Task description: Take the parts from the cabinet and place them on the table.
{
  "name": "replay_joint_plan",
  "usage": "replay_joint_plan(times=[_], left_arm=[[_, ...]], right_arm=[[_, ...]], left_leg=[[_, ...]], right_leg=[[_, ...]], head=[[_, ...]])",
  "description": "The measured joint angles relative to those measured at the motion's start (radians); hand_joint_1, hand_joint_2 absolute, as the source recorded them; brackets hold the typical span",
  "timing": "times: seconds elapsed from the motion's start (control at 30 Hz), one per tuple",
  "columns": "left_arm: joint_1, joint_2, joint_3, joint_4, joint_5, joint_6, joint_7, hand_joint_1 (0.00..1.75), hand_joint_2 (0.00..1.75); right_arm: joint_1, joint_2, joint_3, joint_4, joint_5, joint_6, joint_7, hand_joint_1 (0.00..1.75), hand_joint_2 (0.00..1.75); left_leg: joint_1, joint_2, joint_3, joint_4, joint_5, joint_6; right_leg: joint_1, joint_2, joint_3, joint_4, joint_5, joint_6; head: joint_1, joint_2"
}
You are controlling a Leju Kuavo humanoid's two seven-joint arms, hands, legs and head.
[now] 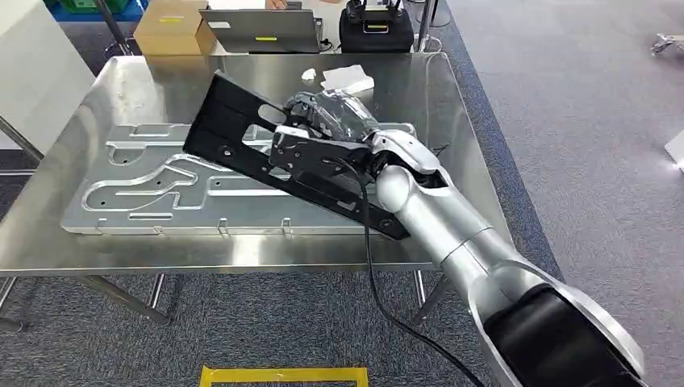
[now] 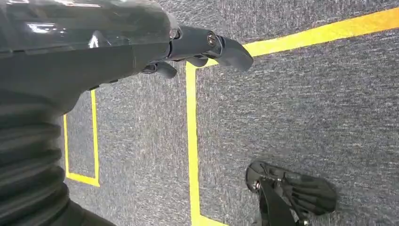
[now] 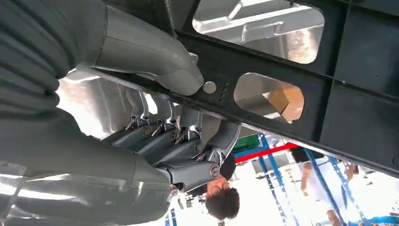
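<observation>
My right hand (image 1: pixel 319 141) grips a long black flat part (image 1: pixel 234 121) with cut-outs, holding it tilted over the steel table (image 1: pixel 435 105). The part's far end points toward the table's back left, its near end (image 1: pixel 387 222) lies by my forearm. In the right wrist view the thumb (image 3: pixel 160 66) presses one face of the black part (image 3: pixel 291 61) and the fingers (image 3: pixel 164 146) wrap the other side. A silver machined plate (image 1: pixel 145 193) lies flat on the table beneath the black part. My left hand (image 2: pixel 188 47) hangs over the grey carpet, holding nothing, fingers partly curled.
White scraps (image 1: pixel 347 79) lie on the table's far side. A cardboard box (image 1: pixel 171 28), a laptop (image 1: pixel 262 31) and a black case (image 1: pixel 375 28) stand behind the table. Yellow tape (image 1: pixel 282 375) marks the floor before the table. A person (image 3: pixel 221 200) is beyond the part.
</observation>
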Motion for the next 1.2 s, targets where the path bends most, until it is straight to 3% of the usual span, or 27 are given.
replay_joint_plan(times=[0.5, 0.67, 0.7, 0.73, 0.8, 0.87, 0.9, 0.93, 0.97, 1.0, 1.07, 1.1, 1.13, 1.17, 1.2], left_arm=[[0.000, 0.000, -0.023, 0.000, 0.013, -0.026, 0.019, 0.00, 1.75], [-0.001, 0.001, -0.036, 0.001, 0.012, -0.031, 0.042, 0.00, 1.75], [-0.001, 0.001, -0.040, 0.002, 0.012, -0.031, 0.047, 0.00, 1.75], [-0.001, 0.001, -0.043, 0.002, 0.012, -0.031, 0.052, 0.00, 1.75], [0.000, 0.001, -0.049, 0.002, 0.010, -0.038, 0.064, 0.00, 1.75], [0.000, 0.001, -0.055, 0.002, 0.009, -0.045, 0.069, 0.00, 1.75], [0.000, 0.001, -0.059, 0.002, 0.008, -0.047, 0.069, 0.00, 1.75], [0.001, 0.002, -0.066, 0.002, 0.009, -0.049, 0.071, 0.00, 1.75], [0.002, 0.002, -0.068, 0.002, 0.009, -0.051, 0.072, 0.00, 1.75], [0.004, 0.001, -0.070, 0.002, 0.008, -0.053, 0.072, 0.00, 1.75], [0.006, 0.001, -0.072, 0.002, 0.008, -0.057, 0.072, 0.00, 1.75], [0.004, 0.000, -0.073, 0.002, 0.008, -0.058, 0.072, 0.00, 1.75], [0.001, 0.000, -0.074, 0.002, 0.008, -0.061, 0.072, 0.00, 1.75], [-0.002, 0.000, -0.074, 0.002, 0.007, -0.063, 0.073, 0.00, 1.75], [-0.001, 0.000, -0.075, 0.002, 0.008, -0.065, 0.075, 0.00, 1.75]], right_arm=[[-0.065, -0.002, -0.090, 0.037, 0.069, 0.035, 0.014, 1.75, 1.75], [-0.073, 0.001, -0.092, 0.035, 0.063, 0.051, 0.027, 1.75, 1.75], [-0.074, 0.002, -0.091, 0.035, 0.056, 0.051, 0.033, 1.75, 1.75], [-0.074, 0.002, -0.091, 0.034, 0.049, 0.051, 0.035, 1.75, 1.75], [-0.077, 0.004, -0.089, 0.030, 0.037, 0.048, 0.034, 1.75, 1.75], [-0.075, 0.003, -0.087, 0.031, 0.035, 0.044, 0.030, 1.75, 1.75], [-0.070, 0.003, -0.087, 0.032, 0.035, 0.043, 0.027, 1.75, 1.75], [-0.064, 0.003, -0.085, 0.034, 0.035, 0.041, 0.026, 1.75, 1.75], [-0.061, 0.003, -0.083, 0.035, 0.035, 0.040, 0.025, 1.75, 1.75], [-0.061, 0.002, -0.083, 0.036, 0.035, 0.037, 0.024, 1.75, 1.75], [-0.061, 0.002, -0.082, 0.036, 0.035, 0.035, 0.022, 1.75, 1.75], [-0.061, 0.001, -0.082, 0.039, 0.036, 0.034, 0.019, 1.75, 1.75], [-0.062, 0.001, -0.081, 0.041, 0.037, 0.032, 0.017, 1.75, 1.75], [-0.063, 0.003, -0.081, 0.041, 0.039, 0.031, 0.015, 1.75, 1.75], [-0.063, 0.005, -0.081, 0.041, 0.040, 0.031, 0.015, 1.75, 1.75]], left_leg=[[0.000, 0.000, 0.000, 0.000, 0.000, 0.000], [-0.004, 0.001, -0.005, 0.003, -0.007, 0.013], [-0.001, 0.002, -0.005, -0.003, -0.019, 0.025], [0.000, 0.000, 0.013, -0.005, -0.024, 0.030], [0.002, 0.001, 0.025, -0.006, -0.028, 0.041], [0.001, 0.003, 0.036, -0.005, -0.036, 0.042], [0.000, 0.003, 0.043, -0.005, -0.041, 0.041], [0.000, 0.002, 0.052, -0.005, -0.048, 0.039], [0.000, -0.001, 0.063, -0.004, -0.053, 0.033], [0.000, -0.002, 0.077, -0.004, -0.064, 0.029], [0.000, -0.004, 0.109, -0.004, -0.090, 0.018], [-0.003, -0.003, 0.120, 0.000, -0.102, 0.012], [-0.002, -0.003, 0.122, -0.011, -0.110, 0.003], [-0.002, -0.002, 0.128, -0.027, -0.118, -0.005], [-0.002, -0.001, 0.140, -0.001, -0.098, -0.013]], right_leg=[[0.000, 0.000, 0.000, 0.000, 0.000, 0.000], [-0.009, 0.000, 0.005, -0.003, 0.009, 0.015], [-0.005, 0.000, 0.003, 0.016, 0.013, 0.021], [-0.008, -0.002, -0.001, 0.023, 0.008, 0.024], [-0.009, -0.004, -0.037, 0.101, -0.034, 0.019], [-0.006, -0.003, -0.125, 0.261, -0.101, 0.014], [-0.006, -0.004, -0.162, 0.321, -0.118, 0.017], [-0.007, -0.004, -0.181, 0.342, -0.117, 0.019], [-0.007, -0.004, -0.175, 0.315, -0.099, 0.015], [-0.007, -0.004, -0.147, 0.248, -0.071, 0.013], [-0.003, -0.005, -0.068, 0.067, 0.021, 0.001], [0.005, -0.002, -0.059, 0.021, 0.049, -0.007], [0.010, -0.003, -0.055, 0.024, 0.014, -0.014], [0.013, -0.003, -0.048, 0.022, 0.012, -0.020], [0.010, 0.001, -0.035, 0.010, 0.001, -0.031]], head=[[0.000, 0.000], [0.000, 0.000], [0.000, 0.000], [0.000, 0.000], [0.000, 0.000], [0.000, 0.000], [0.000, 0.000], [0.000, 0.000], [0.000, 0.000], [0.000, 0.000], [0.000, 0.000], [0.000, 0.000], [0.001, 0.000], [0.000, 0.000], [0.000, 0.000]])
